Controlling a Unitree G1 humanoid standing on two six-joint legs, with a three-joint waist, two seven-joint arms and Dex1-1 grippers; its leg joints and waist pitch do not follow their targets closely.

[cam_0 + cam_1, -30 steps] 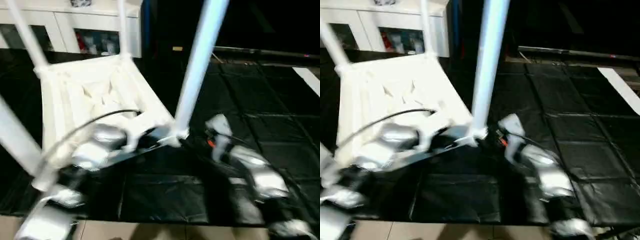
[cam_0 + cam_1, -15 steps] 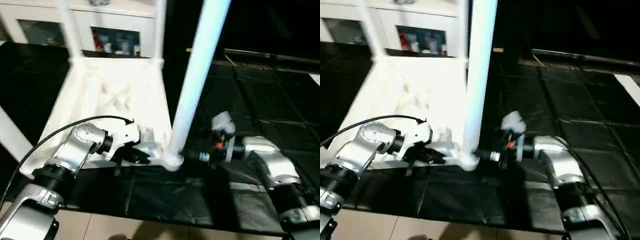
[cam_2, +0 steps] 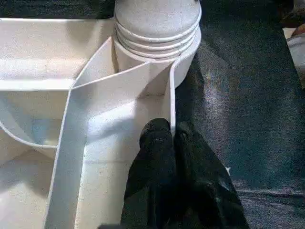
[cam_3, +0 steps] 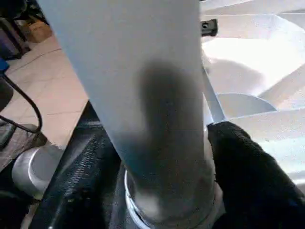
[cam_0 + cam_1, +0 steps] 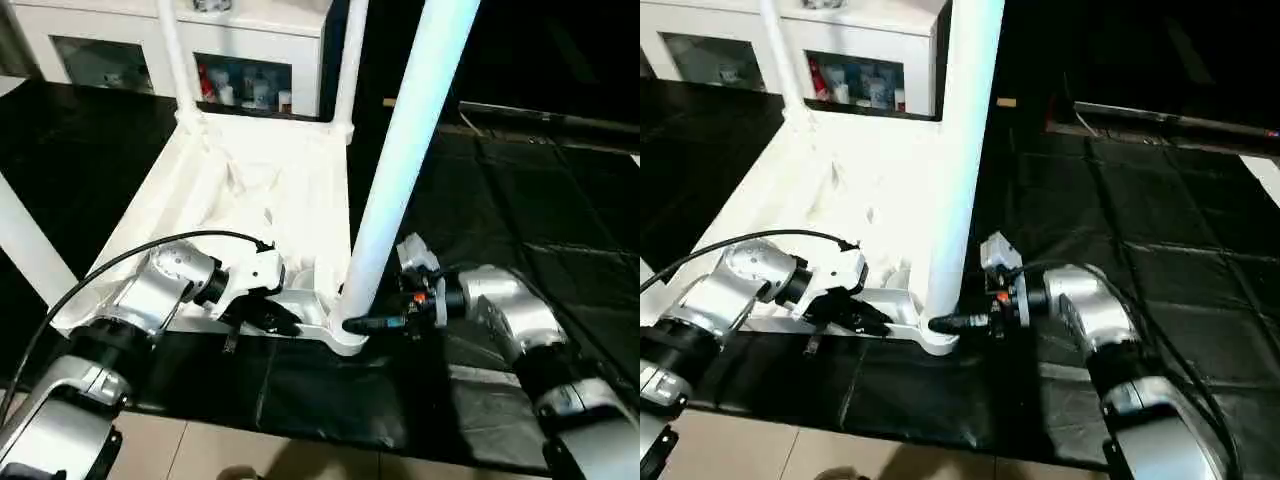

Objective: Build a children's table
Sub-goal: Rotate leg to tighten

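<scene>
Gripping: the right gripper (image 4: pixel 157 200) is straddling the base of the near leg (image 5: pixel 400 160), one black finger on each side of the white tube, set about as wide as the leg.
Bracing: the left gripper (image 3: pixel 174 140) is pinching shut on a thin rib wall of the frame, just beside the leg's socket (image 3: pixel 157 28).
Table: the children's table (image 5: pixel 250 190) is lying upside down on the black mat (image 5: pixel 560 200), underside up, spreading from centre toward 11 o'clock in the head view; legs are rising at its corners.
Leg position: the near leg is standing at the corner closest to the robot, climbing toward 1 o'clock.
Cabinet: a white glass-door cabinet (image 5: pixel 250 40) is standing beyond the table at 11 o'clock.
Step, judged: seating or tightening this leg in its socket.
Doing it well: keeping the grip low near the socket, holding the leg square to the frame, and keeping the rib steady so the table is not sliding on the mat.
</scene>
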